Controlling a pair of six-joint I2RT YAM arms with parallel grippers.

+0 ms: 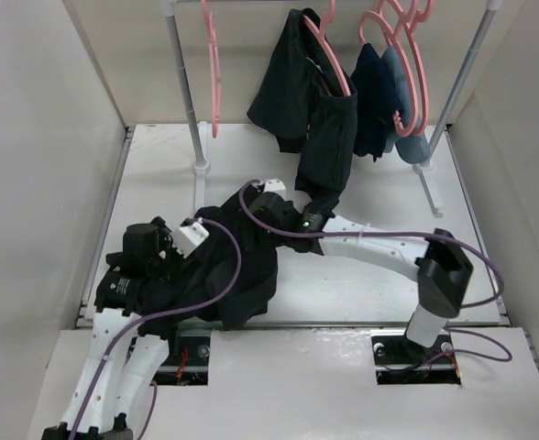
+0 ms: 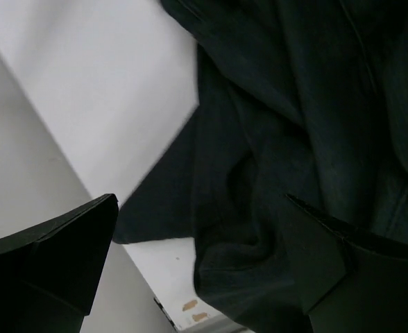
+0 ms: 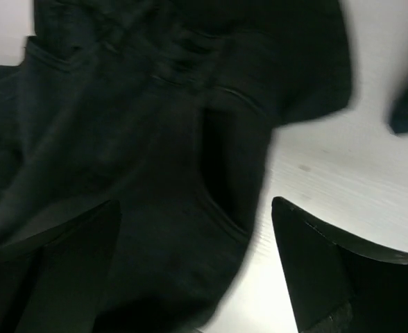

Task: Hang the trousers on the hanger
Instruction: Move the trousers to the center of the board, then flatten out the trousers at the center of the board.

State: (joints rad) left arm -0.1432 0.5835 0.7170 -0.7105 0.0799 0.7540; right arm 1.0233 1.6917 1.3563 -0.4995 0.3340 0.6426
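Trousers point(image 1: 237, 275): black, soft, crumpled in a heap on the table point(image 1: 361, 284), near left. Legs not sorted out, no clear edge showing. Not yet on a hanger.

Right gripper point(image 3: 196, 202) hangs just over the cloth, jaws apart, holding nothing. Left gripper point(image 2: 200, 201) likewise wide, at the heap's left edge.

Step, I judge: finding a grip. Next calls for pinching a waistband or cuff and lifting it toward the free hanger point(image 1: 213, 73), far left.
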